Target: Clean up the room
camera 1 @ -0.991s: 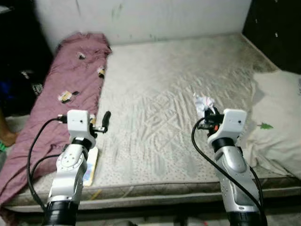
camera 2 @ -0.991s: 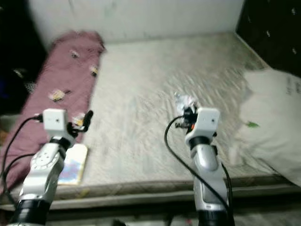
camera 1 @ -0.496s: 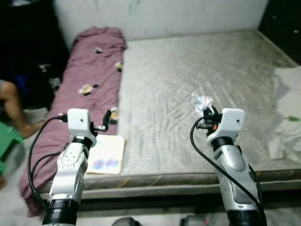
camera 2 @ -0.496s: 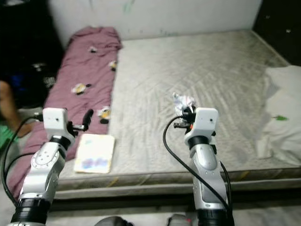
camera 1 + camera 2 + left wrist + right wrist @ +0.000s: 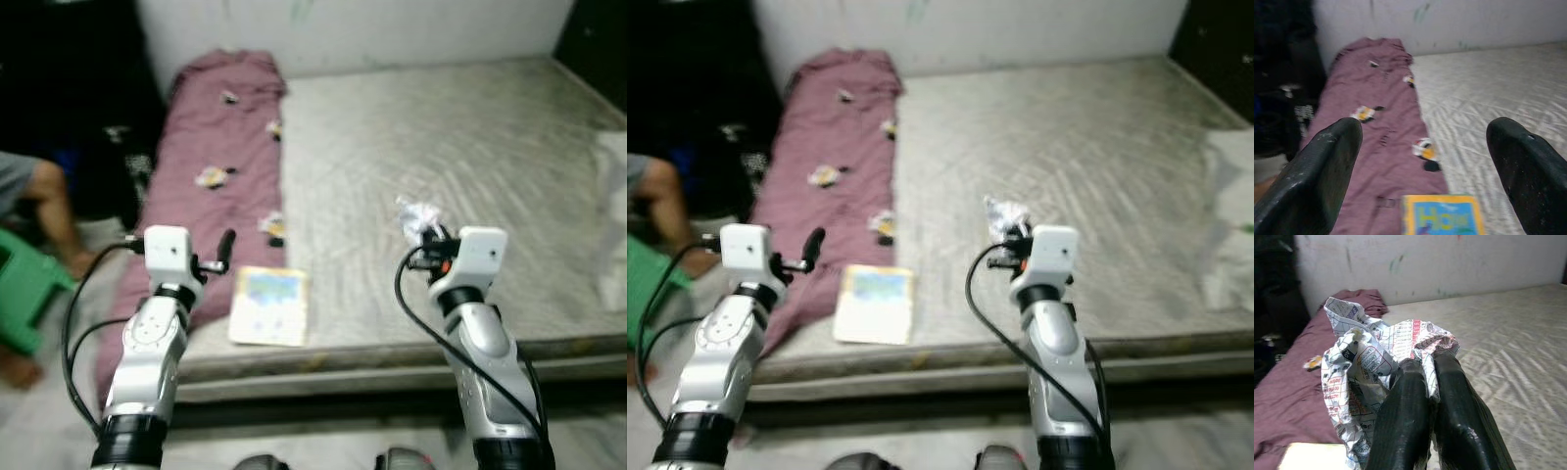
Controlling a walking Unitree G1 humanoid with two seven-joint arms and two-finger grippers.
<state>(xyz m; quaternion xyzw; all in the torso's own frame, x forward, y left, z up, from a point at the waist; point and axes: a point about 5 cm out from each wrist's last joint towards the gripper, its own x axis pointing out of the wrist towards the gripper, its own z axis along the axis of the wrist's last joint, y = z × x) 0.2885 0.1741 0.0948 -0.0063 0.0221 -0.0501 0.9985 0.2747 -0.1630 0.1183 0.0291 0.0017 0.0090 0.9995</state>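
Crumpled paper pinched in right pincer (above mattress)

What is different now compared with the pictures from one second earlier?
The camera and both arms have turned together toward the robot's left: the bed slid right in view, and a person's leg and a green stool came in. The right gripper stays shut on the crumpled paper; the left gripper stays open; the book has not moved.

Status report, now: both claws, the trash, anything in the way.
Right claw shut on crumpled paper, held above mattress. Left claw open, empty. Book at mattress edge beside maroon blanket. Person's leg at left.
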